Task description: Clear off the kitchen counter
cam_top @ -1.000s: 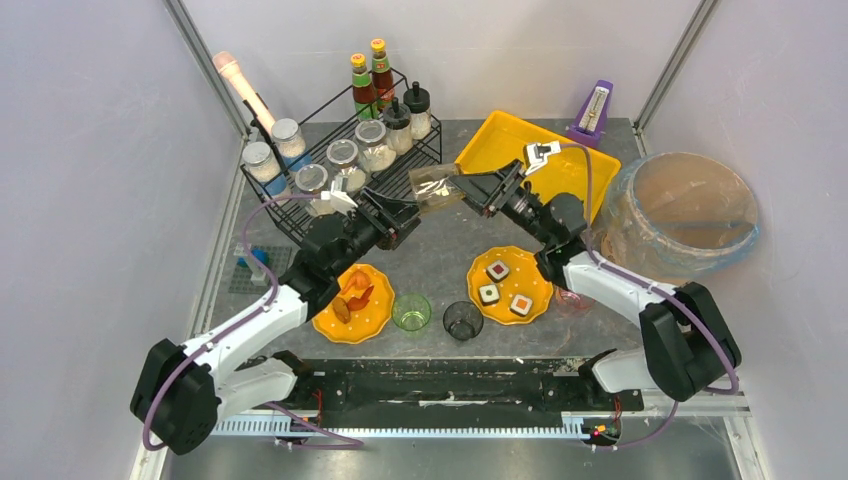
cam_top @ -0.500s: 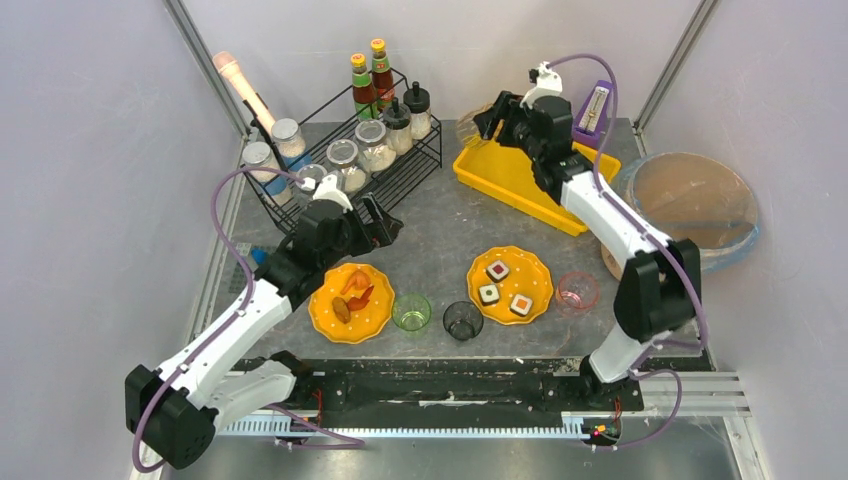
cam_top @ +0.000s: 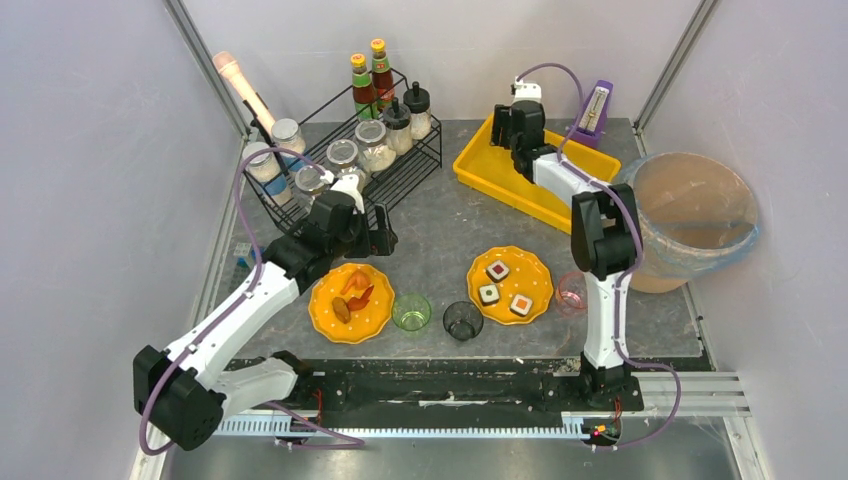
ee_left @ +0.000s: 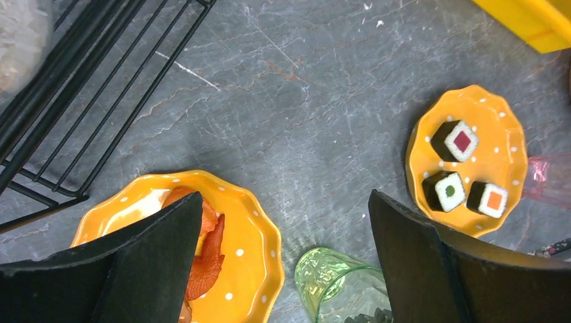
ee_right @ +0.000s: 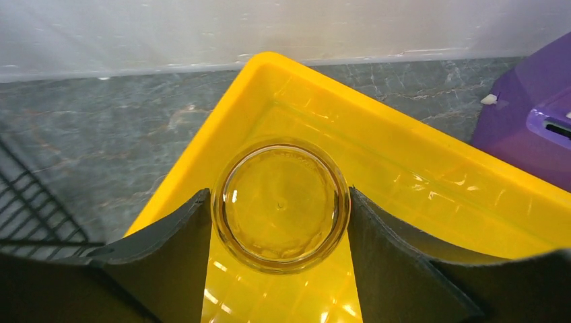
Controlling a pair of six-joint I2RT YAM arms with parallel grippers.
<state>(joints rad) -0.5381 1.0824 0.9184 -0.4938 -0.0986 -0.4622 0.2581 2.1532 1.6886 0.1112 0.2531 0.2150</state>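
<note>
1 glass pinched by right gripper at tray corner; left gripper spread

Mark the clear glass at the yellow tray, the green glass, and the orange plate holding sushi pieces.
clear glass (ee_right: 279,205): right wrist view, centre of its bottom.
green glass (cam_top: 411,311): top external view, middle of its mouth.
sushi plate (cam_top: 530,272): top external view, bare orange patch by its far-right rim.
</note>
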